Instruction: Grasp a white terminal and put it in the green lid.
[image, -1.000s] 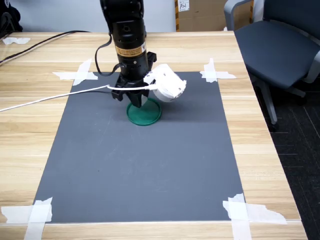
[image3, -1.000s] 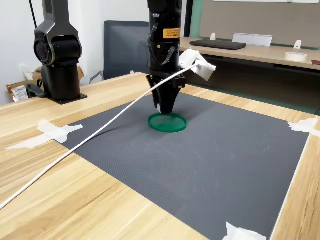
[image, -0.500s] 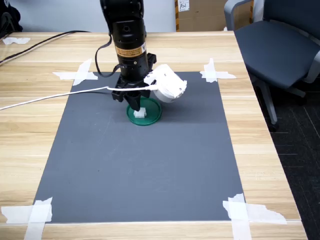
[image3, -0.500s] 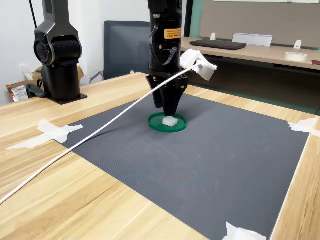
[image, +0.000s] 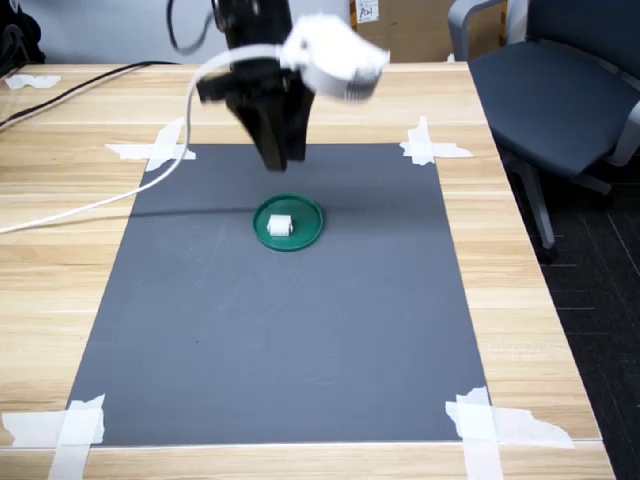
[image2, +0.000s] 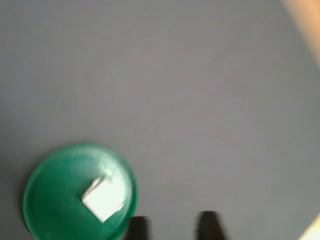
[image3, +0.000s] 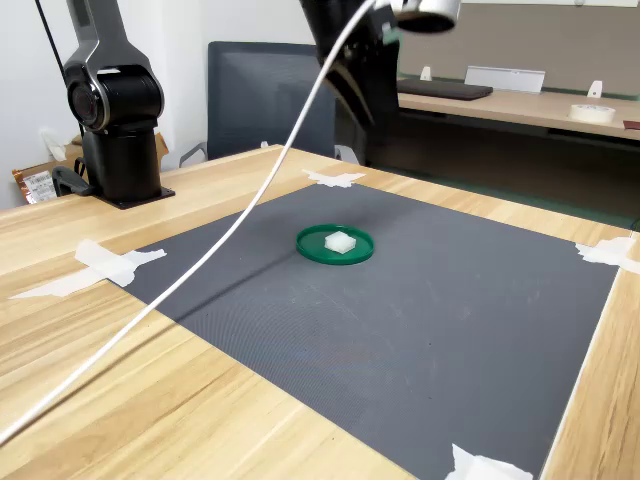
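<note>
The white terminal (image: 278, 226) (image2: 103, 198) (image3: 340, 241) lies inside the green lid (image: 306, 224) (image2: 52, 200) (image3: 314, 246), close to its middle, on the dark grey mat. My gripper (image: 279, 153) (image2: 173, 227) hangs well above the mat, raised clear of the lid and shifted toward the mat's far edge in the first exterior view. In the wrist view its two dark fingertips (image2: 139, 228) stand apart with only bare mat between them, so it is open and holds nothing. The lid sits off to one side of the fingertips there.
The grey mat (image: 280, 330) is taped to a wooden table with white tape strips (image: 430, 145) at its corners. A white cable (image3: 200, 270) sags from the wrist across the table. A black robot base (image3: 115, 120) stands on the table and an office chair (image: 560, 90) beside it.
The gripper has closed a little and lifted away from the lid, moving up and toward the mat's far edge. The white terminal stays lying in the green lid.
</note>
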